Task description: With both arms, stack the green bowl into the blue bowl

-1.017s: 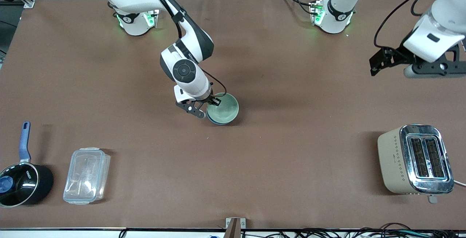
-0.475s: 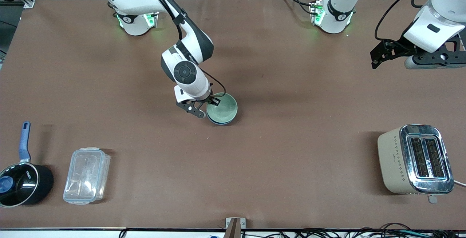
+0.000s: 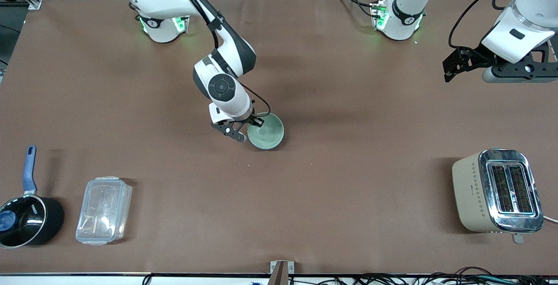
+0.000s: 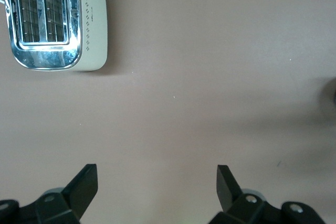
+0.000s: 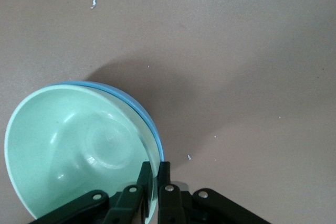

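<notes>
The green bowl point(image 3: 266, 131) sits nested in the blue bowl point(image 5: 153, 129) near the middle of the surface point(image 3: 331, 180), so only a thin blue rim shows around it in the right wrist view and next to nothing of it from the front. The right gripper point(image 3: 255, 122) is down at the stack's edge on the side toward the right arm's end, its jaws pinched on the green bowl's rim, one finger inside the bowl and one outside. A rim grip like this suits a thin-walled bowl: it lets the arm lower it straight into the other without anything getting between the two. The bowls look seated and level, so the stacking seems essentially done; what remains, as I judge it, is to part the jaws and lift clear without dragging the green bowl back up or tipping the pair. The left gripper point(image 3: 451, 68) waits in the air over the surface toward the left arm's end, its jaws spread wide with nothing between them, well away from the bowls. A toaster point(image 3: 497, 191), a clear box point(image 3: 103, 211) and a saucepan point(image 3: 26, 220) lie nearer the front camera, well apart from the stack.
</notes>
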Controlling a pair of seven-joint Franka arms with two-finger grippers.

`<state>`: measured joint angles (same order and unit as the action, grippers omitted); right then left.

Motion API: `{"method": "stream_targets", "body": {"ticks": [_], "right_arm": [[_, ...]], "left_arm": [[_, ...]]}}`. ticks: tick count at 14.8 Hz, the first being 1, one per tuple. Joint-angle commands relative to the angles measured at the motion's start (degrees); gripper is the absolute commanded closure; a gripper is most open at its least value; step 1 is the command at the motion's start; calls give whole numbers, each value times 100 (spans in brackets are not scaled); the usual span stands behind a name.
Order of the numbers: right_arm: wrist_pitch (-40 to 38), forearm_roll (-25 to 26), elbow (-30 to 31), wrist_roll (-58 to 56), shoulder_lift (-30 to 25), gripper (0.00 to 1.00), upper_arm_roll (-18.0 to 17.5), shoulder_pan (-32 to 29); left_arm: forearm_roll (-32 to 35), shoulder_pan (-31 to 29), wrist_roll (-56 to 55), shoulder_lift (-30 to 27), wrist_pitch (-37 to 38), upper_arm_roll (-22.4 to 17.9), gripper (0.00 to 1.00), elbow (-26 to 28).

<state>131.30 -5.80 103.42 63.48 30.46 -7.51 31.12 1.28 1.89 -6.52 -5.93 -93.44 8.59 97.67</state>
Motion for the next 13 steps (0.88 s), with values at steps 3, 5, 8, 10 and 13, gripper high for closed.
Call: {"method": "stream_targets", "body": {"ticks": [3, 5, 8, 10, 13], "right_arm": [[-627, 497, -162, -19, -644, 0, 30, -315], [-1795, 1210, -601, -623, -1049, 0, 12, -711], [-2740, 1309, -1051, -1800, -1603, 0, 12, -1484], [-3013, 1309, -1069, -2477, -2059, 0, 12, -2002], [-3338, 1292, -1078, -3689, -2666, 0, 21, -2732]], "left_arm": [[-137, -57, 274, -40, 98, -32, 0, 16], [-137, -57, 327, 22, 116, -24, 0, -28], [-137, -57, 345, 180, 124, -32, 0, -265], [-128, -57, 336, 233, 124, -32, 0, -353], [-119, -57, 336, 259, 204, -32, 0, -380]]}}
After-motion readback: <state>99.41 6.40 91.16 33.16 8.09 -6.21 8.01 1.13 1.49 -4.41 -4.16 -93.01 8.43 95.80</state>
